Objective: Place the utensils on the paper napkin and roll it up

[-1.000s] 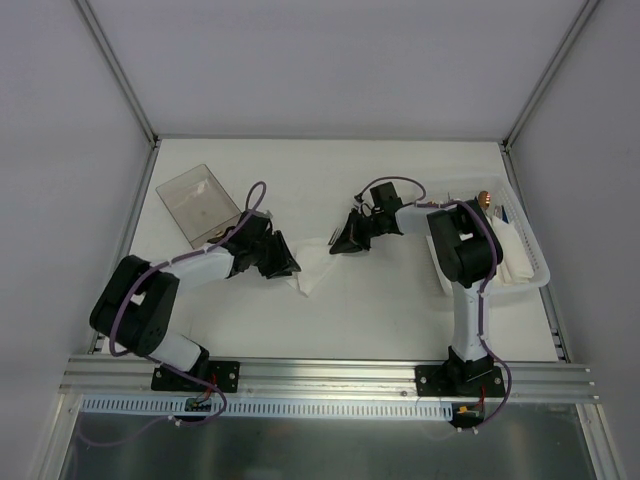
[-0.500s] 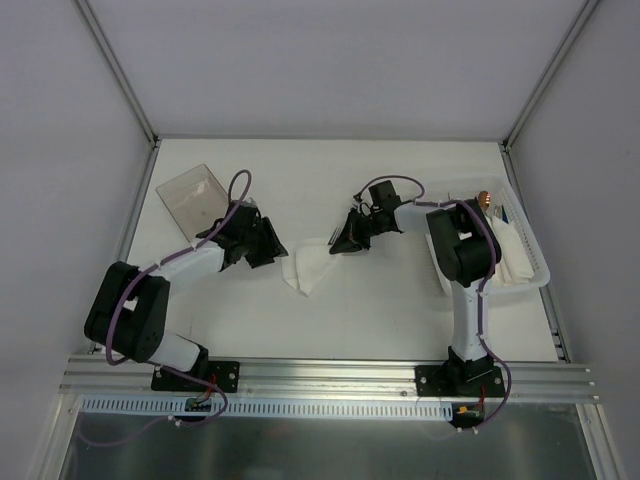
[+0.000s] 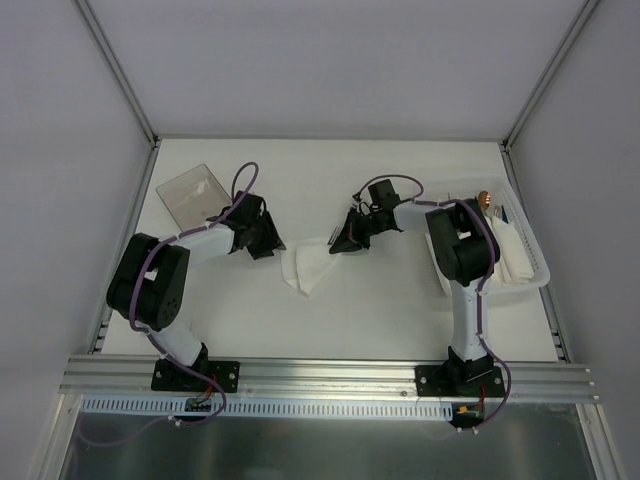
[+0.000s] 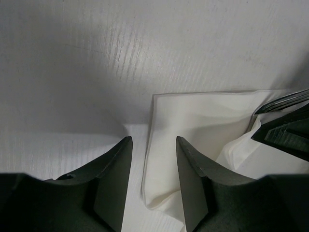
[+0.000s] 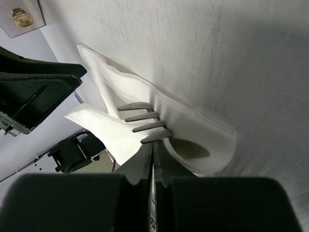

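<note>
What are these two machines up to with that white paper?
They are meant to lay cutlery on the paper napkin and roll it up. The right tool is clamped shut on a fork, whose tines stick out over the rumpled, partly folded napkin. The left tool sits open beside the napkin's left edge, holding nothing. The napkin is not rolled yet.

fork (image 5: pixel 143 123) handle hidden inside right pincer (image 5: pixel 153 146)
</note>
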Action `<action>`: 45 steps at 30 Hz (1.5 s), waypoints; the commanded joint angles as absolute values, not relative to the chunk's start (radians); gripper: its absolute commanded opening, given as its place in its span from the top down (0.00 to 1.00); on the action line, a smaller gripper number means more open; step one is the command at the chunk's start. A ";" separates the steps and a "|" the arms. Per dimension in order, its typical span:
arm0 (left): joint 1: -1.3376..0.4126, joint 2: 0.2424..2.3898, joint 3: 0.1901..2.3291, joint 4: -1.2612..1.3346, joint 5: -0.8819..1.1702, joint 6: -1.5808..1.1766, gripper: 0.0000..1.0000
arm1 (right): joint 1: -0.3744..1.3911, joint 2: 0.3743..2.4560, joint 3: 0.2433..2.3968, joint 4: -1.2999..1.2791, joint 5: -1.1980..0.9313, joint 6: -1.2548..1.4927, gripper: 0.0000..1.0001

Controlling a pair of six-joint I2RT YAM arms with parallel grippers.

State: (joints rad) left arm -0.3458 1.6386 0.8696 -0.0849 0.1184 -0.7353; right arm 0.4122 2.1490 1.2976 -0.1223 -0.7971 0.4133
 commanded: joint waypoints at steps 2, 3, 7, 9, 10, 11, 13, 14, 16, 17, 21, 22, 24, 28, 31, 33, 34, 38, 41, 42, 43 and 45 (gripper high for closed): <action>-0.339 1.704 0.916 -0.074 0.120 -0.701 0.59 | 0.417 2.174 1.319 -0.147 -0.736 0.383 1.00; -0.336 1.715 0.920 -0.071 0.121 -0.704 0.59 | 0.417 2.174 1.321 -0.147 -0.735 0.382 1.00; -0.331 1.753 0.925 -0.060 0.146 -0.716 0.66 | 0.417 2.175 1.325 -0.155 -0.738 0.379 1.00; -0.331 1.759 0.922 -0.048 0.159 -0.721 0.70 | 0.416 2.177 1.327 -0.156 -0.739 0.377 1.00; -0.331 1.758 0.919 -0.040 0.166 -0.724 0.74 | 0.417 2.177 1.328 -0.158 -0.741 0.377 1.00; -0.331 1.756 0.917 -0.035 0.176 -0.726 0.76 | 0.416 2.177 1.328 -0.158 -0.741 0.379 1.00; -0.330 1.749 0.914 -0.029 0.183 -0.729 0.80 | 0.419 2.177 1.330 -0.161 -0.738 0.374 1.00; -0.331 1.734 0.911 -0.023 0.187 -0.730 0.84 | 0.420 2.175 1.330 -0.164 -0.735 0.374 1.00; -0.331 1.715 0.905 -0.020 0.187 -0.735 0.87 | 0.419 2.177 1.330 -0.167 -0.733 0.376 1.00; -0.331 1.704 0.902 -0.014 0.190 -0.736 0.89 | 0.420 2.177 1.331 -0.167 -0.732 0.374 1.00; -0.331 1.626 0.893 -0.005 0.207 -0.742 0.97 | 0.423 2.175 1.336 -0.178 -0.724 0.367 1.00; -0.331 1.614 0.891 -0.003 0.216 -0.742 0.99 | 0.422 2.177 1.336 -0.181 -0.723 0.367 1.00; -0.331 1.585 0.891 -0.005 0.227 -0.744 1.00 | 0.425 2.177 1.338 -0.186 -0.719 0.365 1.00; -0.331 1.546 0.877 0.027 0.250 -0.745 1.00 | 0.425 2.178 1.338 -0.189 -0.713 0.362 1.00; -0.331 1.529 0.865 0.052 0.279 -0.747 1.00 | 0.426 2.180 1.341 -0.190 -0.712 0.364 1.00; -0.333 1.528 0.859 0.074 0.317 -0.744 1.00 | 0.426 2.183 1.344 -0.196 -0.709 0.362 1.00; -0.334 1.531 0.858 0.086 0.336 -0.741 1.00 | 0.426 2.183 1.345 -0.196 -0.709 0.362 1.00; -0.365 1.549 0.847 0.164 0.411 -0.727 1.00 | 0.429 2.184 1.350 -0.199 -0.707 0.364 1.00; -0.406 1.569 0.836 0.222 0.472 -0.726 1.00 | 0.428 2.186 1.354 -0.206 -0.704 0.364 1.00; -0.417 1.580 0.831 0.259 0.485 -0.730 1.00 | 0.429 2.186 1.355 -0.207 -0.703 0.365 1.00; -0.442 1.586 0.831 0.273 0.501 -0.735 1.00 | 0.431 2.187 1.356 -0.207 -0.703 0.365 1.00; -0.466 1.604 0.833 0.297 0.518 -0.736 1.00 | 0.430 2.186 1.356 -0.210 -0.700 0.364 1.00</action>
